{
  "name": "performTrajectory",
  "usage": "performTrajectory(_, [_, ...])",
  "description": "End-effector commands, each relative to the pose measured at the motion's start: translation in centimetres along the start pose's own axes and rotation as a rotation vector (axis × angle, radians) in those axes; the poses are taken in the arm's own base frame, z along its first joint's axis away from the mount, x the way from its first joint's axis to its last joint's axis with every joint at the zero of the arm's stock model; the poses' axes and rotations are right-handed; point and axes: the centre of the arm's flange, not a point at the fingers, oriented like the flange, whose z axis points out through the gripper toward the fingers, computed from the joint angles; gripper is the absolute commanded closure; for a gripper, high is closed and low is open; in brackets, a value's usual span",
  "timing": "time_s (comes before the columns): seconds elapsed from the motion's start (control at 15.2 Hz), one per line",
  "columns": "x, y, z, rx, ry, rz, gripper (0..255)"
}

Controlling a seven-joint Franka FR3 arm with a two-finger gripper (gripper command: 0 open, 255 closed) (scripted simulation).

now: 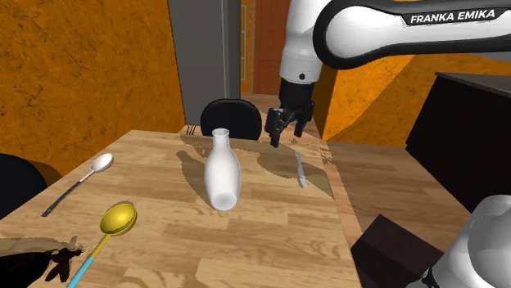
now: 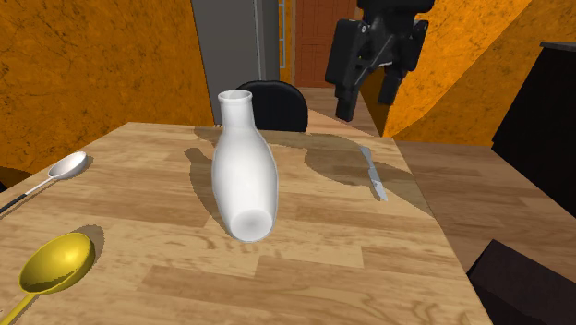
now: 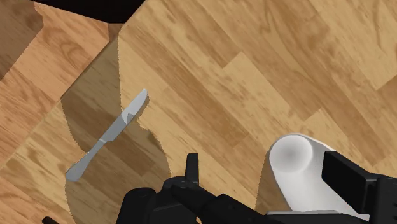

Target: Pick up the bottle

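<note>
A white bottle [image 1: 222,170] [image 2: 244,175] appears to lie on the wooden table [image 1: 270,237], neck toward the far edge and round base toward the near side. My black gripper [image 1: 287,131] [image 2: 366,100] hangs open in the air above the table's far right part, beyond and to the right of the bottle, touching nothing. In the wrist view the bottle's round end [image 3: 291,156] shows beside one of my fingers [image 3: 347,178], well below the open gripper [image 3: 267,177].
A grey table knife [image 1: 300,170] [image 2: 373,173] [image 3: 108,137] lies right of the bottle, under the gripper. A silver spoon [image 1: 82,182] and a yellow spoon [image 1: 117,219] lie at the left. A black chair [image 1: 232,119] stands at the far edge.
</note>
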Motion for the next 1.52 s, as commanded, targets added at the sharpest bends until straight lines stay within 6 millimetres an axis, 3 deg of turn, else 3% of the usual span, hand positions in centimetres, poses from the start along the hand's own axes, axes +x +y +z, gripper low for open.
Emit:
performTrajectory(0.0, [1.6,-2.4,-0.1,0.002,0.009,0.002,0])
performTrajectory(0.73, [9.6,-13.2,-2.3,0.003,0.053,0.008,0])
performTrajectory(1.32, [9.3,-13.2,1.7,0.003,0.053,0.008,0])
performTrajectory(1.39, [9.4,-13.3,1.7,0.003,0.053,0.008,255])
performTrajectory(1.45, [9.3,-13.2,1.7,0.003,0.053,0.008,255])
